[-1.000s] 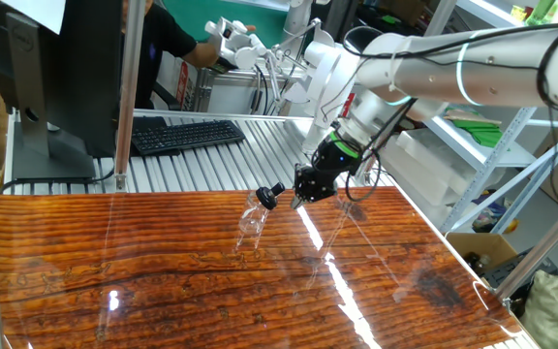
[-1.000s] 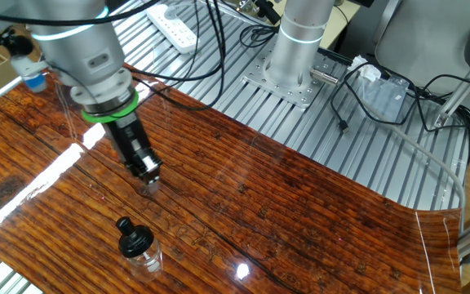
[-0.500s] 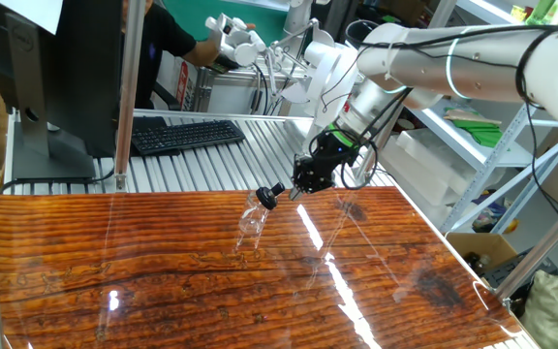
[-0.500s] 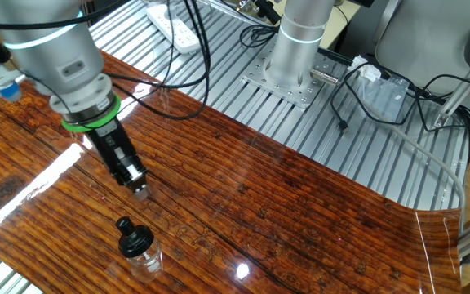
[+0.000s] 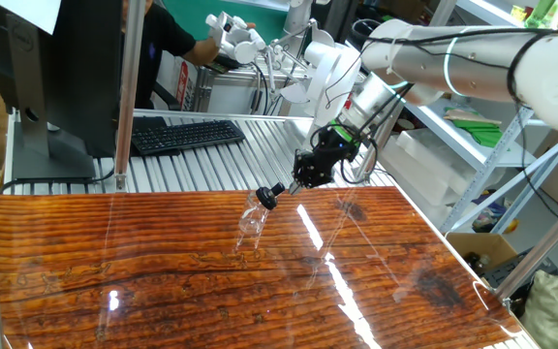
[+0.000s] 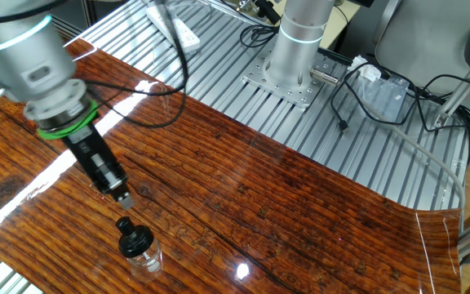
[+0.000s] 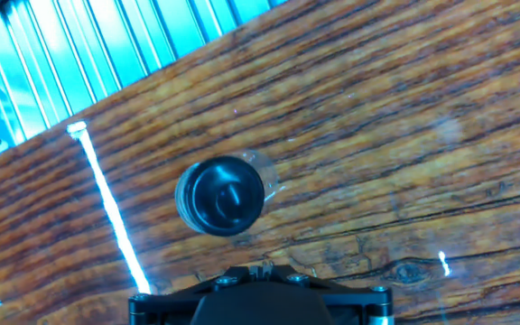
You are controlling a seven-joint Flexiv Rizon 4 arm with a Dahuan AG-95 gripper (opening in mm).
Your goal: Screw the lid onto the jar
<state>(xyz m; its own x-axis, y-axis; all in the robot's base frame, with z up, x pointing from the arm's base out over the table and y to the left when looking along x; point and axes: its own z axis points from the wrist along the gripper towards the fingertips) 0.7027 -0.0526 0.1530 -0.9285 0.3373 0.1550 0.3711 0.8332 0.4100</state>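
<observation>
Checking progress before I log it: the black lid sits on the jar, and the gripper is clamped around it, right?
Not quite. The lid does sit on the jar, but the gripper is shut on nothing, apart from the lid, as the other fixed view shows.

black lid [image 6: 135,238], clear jar [image 6: 146,260], wood-grain table [image 6: 300,212]

No readable text, label, brand, number or sign in any view. Monitor [image 5: 61,73] back shows small round emblem, too small to read. Keyboard [image 5: 184,134] key legends not legible. Lid [image 7: 220,196] top plain black, unmarked.
</observation>
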